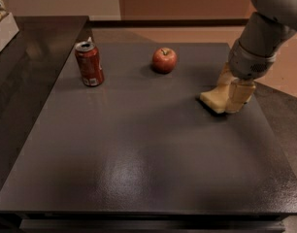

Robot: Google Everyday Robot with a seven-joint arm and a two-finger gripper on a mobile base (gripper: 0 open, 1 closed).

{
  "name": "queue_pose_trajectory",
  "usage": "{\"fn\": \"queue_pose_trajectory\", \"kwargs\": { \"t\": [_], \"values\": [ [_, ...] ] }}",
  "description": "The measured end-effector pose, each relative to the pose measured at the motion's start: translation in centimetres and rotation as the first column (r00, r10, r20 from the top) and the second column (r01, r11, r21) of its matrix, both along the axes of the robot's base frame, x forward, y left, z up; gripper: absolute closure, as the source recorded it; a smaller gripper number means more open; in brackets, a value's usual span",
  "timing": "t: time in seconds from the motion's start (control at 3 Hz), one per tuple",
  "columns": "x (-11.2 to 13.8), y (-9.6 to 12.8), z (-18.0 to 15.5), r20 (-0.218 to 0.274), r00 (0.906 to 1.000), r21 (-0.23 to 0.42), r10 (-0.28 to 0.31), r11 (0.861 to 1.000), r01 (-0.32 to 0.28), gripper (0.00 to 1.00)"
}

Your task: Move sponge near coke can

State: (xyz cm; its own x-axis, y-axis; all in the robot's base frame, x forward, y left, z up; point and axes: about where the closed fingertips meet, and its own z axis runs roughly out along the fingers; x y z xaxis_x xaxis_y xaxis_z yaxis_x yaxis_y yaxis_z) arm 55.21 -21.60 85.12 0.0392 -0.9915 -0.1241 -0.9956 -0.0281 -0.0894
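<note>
The pale yellow sponge (pixel 211 101) lies flat on the dark table (pixel 139 154) at the right side. My gripper (pixel 228 99) is down at the table right over the sponge's right end, and covers part of it. The red coke can (pixel 89 63) stands upright at the far left of the table, well away from the sponge and the gripper. The grey arm comes in from the upper right.
A red apple (pixel 164 60) sits at the back of the table, between the can and the sponge. A dark counter (pixel 27 57) adjoins the table on the left, with a pale box (pixel 2 23) at its far corner. The table's right edge lies close behind the gripper.
</note>
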Motion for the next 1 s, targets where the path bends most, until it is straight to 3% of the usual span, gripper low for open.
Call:
{"fn": "queue_pose_trajectory", "kwargs": {
  "t": [0.33,0.67,1.0],
  "values": [
    [-0.8,2.8,2.5,0.015,0.9997,0.014,0.018,1.000,-0.018,0.94],
    [-2.2,6.4,4.7,0.034,0.9991,0.033,0.027,0.999,-0.029,1.00],
    [-4.2,11.0,6.0,0.045,0.9965,0.062,0.071,0.995,-0.074,1.00]
  ]
}}
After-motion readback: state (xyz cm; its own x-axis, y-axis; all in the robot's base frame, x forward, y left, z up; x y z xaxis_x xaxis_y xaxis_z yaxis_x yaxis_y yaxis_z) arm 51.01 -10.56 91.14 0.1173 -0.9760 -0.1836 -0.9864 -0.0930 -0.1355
